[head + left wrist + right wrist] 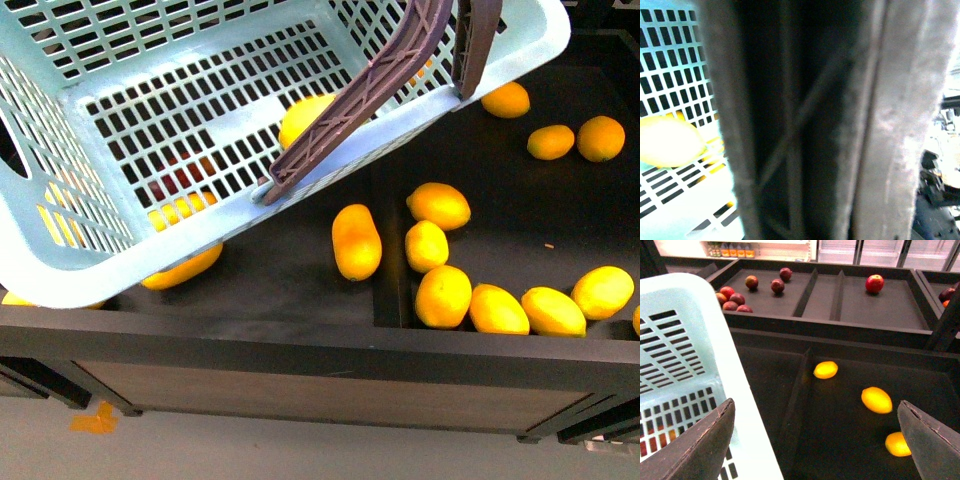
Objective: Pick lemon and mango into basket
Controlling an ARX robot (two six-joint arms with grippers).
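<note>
The lemon point(302, 118) lies inside the basket point(60, 272), a mango point(356, 241) just outside its rim. Our right gripper point(816, 405) has jaws wide and empty beside the basket; the left jaws we cannot see.

I identify a grocery shop: divided black produce bins point(880, 310) hold loose fruit point(876, 283), glass-door coolers point(880, 250) stand behind, and a plastic shopping basket point(90, 275) is present.
</note>
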